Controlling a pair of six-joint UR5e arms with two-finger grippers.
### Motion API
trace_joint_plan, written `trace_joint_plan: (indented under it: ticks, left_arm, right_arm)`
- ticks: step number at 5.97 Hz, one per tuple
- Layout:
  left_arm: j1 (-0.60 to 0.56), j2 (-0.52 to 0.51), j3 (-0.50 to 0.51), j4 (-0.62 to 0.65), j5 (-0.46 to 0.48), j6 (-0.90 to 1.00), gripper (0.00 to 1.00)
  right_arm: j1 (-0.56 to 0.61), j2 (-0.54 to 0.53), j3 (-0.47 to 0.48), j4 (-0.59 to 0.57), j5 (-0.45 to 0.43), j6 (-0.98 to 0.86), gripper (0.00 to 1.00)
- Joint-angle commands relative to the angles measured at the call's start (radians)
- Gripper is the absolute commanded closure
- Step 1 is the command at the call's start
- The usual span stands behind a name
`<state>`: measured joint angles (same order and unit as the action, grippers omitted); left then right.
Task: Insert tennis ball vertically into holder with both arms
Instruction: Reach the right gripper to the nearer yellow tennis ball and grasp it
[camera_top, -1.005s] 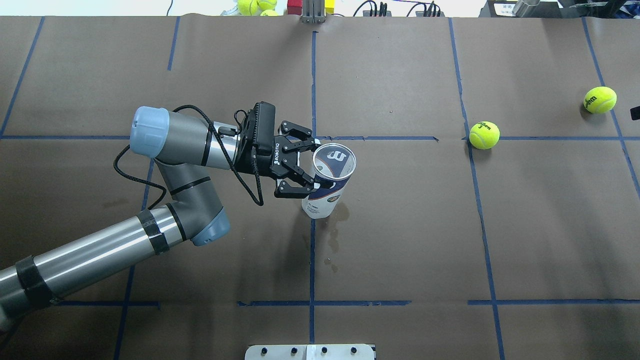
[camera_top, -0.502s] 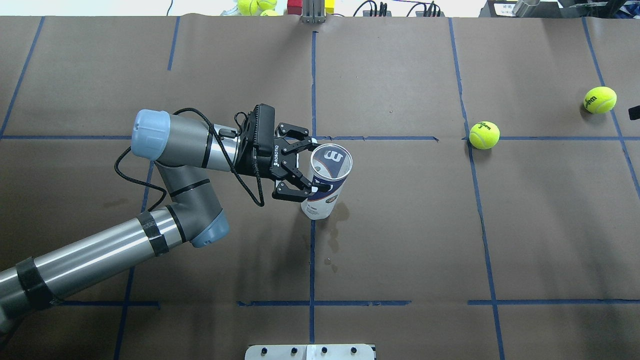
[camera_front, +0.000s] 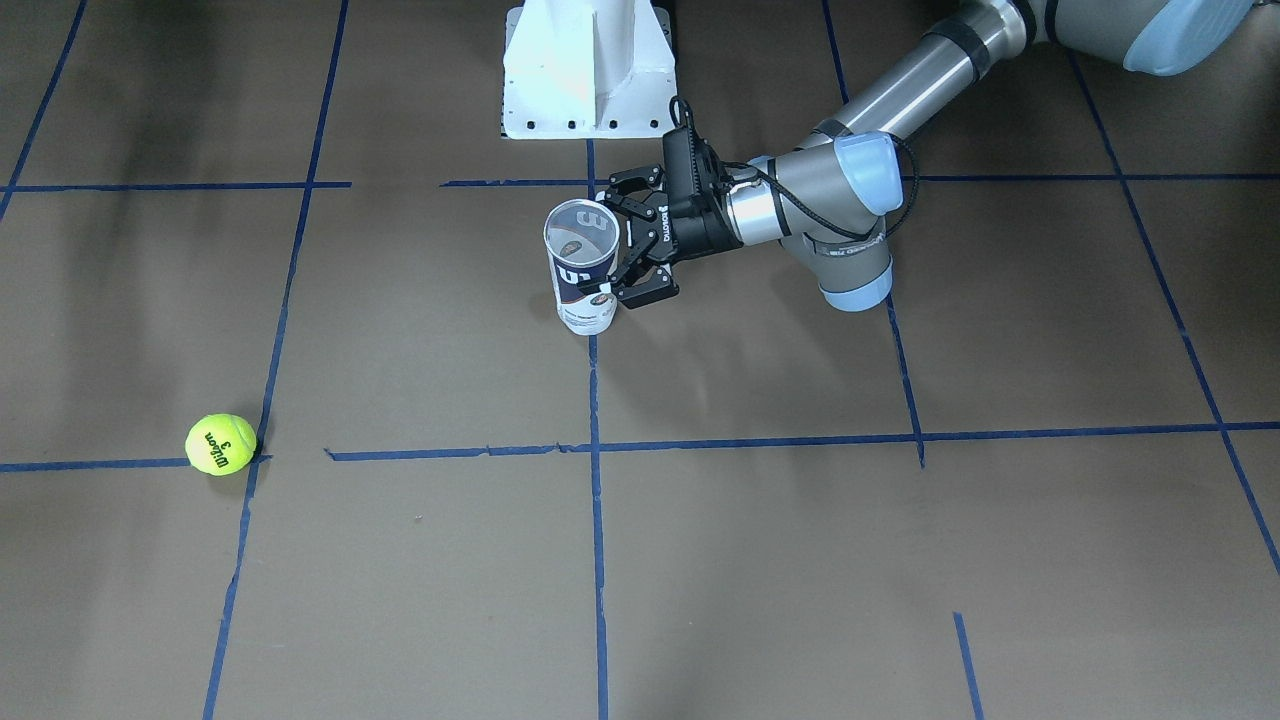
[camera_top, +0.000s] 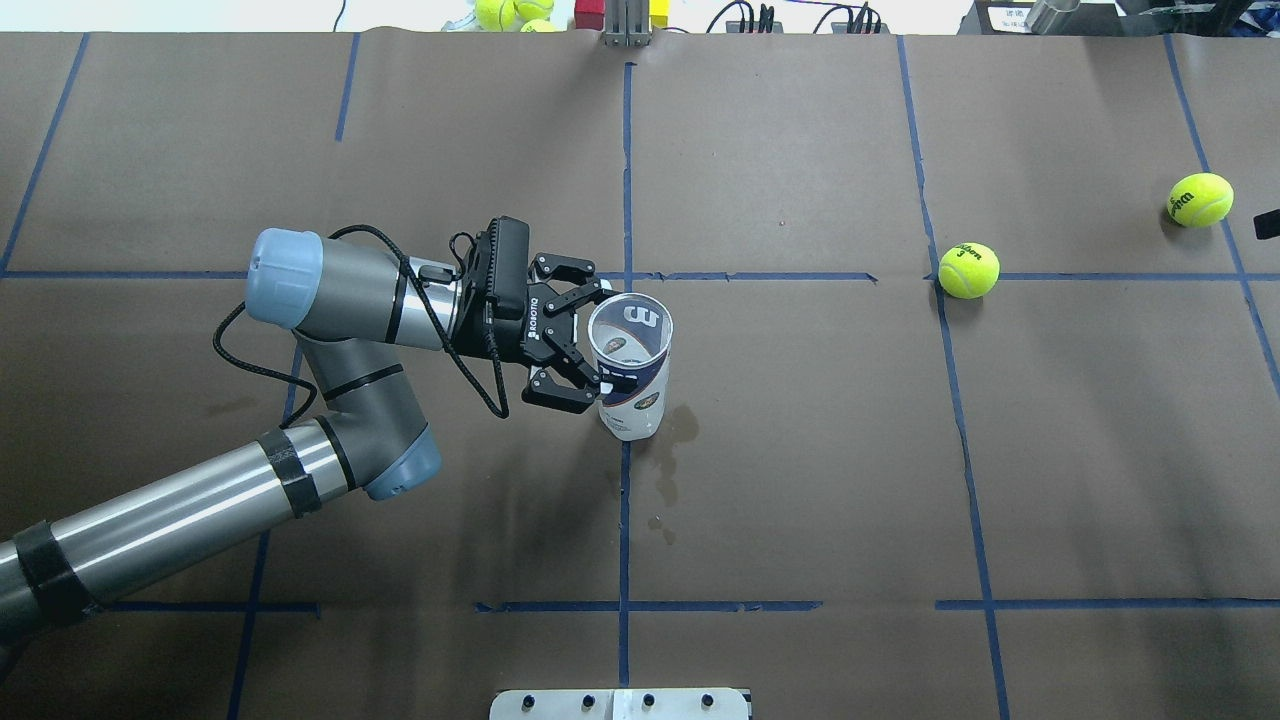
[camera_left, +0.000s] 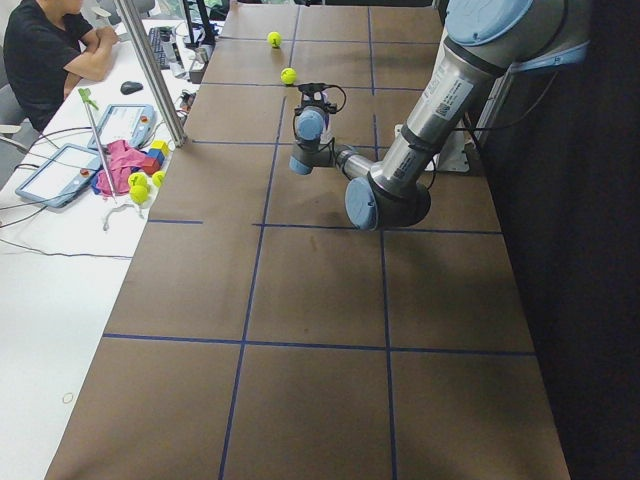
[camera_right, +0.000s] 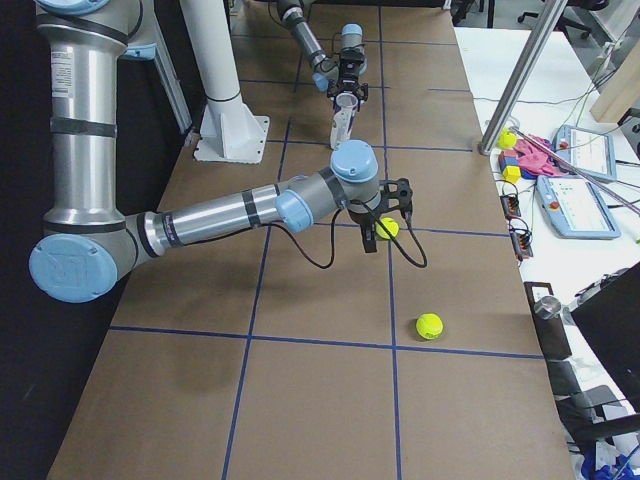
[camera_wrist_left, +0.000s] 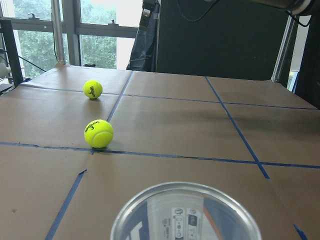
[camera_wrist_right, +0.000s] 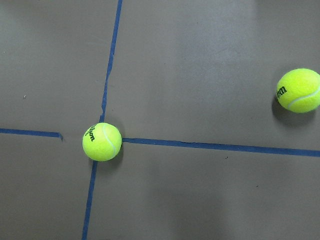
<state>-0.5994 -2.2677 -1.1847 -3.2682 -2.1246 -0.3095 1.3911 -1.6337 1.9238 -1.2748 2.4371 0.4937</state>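
Observation:
The holder (camera_top: 630, 365), a clear can with a navy and white label, stands tilted near the table's middle with its open mouth up; it also shows in the front view (camera_front: 582, 270). My left gripper (camera_top: 610, 337) is shut on the holder's upper part from its left side. The holder's metal rim (camera_wrist_left: 185, 192) fills the bottom of the left wrist view. One tennis ball (camera_top: 968, 270) lies on a tape crossing to the right, a second (camera_top: 1200, 198) farther right. My right gripper (camera_right: 385, 222) hovers high over that area; it is open.
The white pedestal (camera_front: 588, 70) stands at the robot's side of the table. More balls and blocks (camera_top: 510, 12) lie beyond the far edge. A stain (camera_top: 665, 480) marks the paper beside the holder. A person (camera_left: 50, 50) sits at the side desk.
My left gripper has moved left with the holder. The holder's mouth has swung left while its base stayed put, so it stands more upright. The balls have not moved.

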Motion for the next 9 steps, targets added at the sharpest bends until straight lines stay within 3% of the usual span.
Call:
trace_joint_plan:
  ticks: [1, 3, 6, 9]
  left_arm:
    - [0.001, 0.008, 0.000, -0.004, 0.000, -0.005, 0.05]
    - [0.003, 0.008, -0.003, -0.007, 0.000, -0.005, 0.04]
    - [0.009, 0.008, -0.003, -0.021, 0.000, -0.007, 0.02]
    - [0.013, 0.007, -0.003, -0.021, 0.000, -0.010, 0.01]
  right_arm:
    - [-0.011, 0.003, 0.006, -0.001, -0.001, 0.016, 0.00]
    - [-0.064, 0.075, -0.046, -0.003, -0.012, 0.116, 0.00]
    - [-0.194, 0.296, -0.265, -0.003, -0.134, 0.302, 0.00]
    - [-0.317, 0.369, -0.333, -0.006, -0.237, 0.423, 0.00]
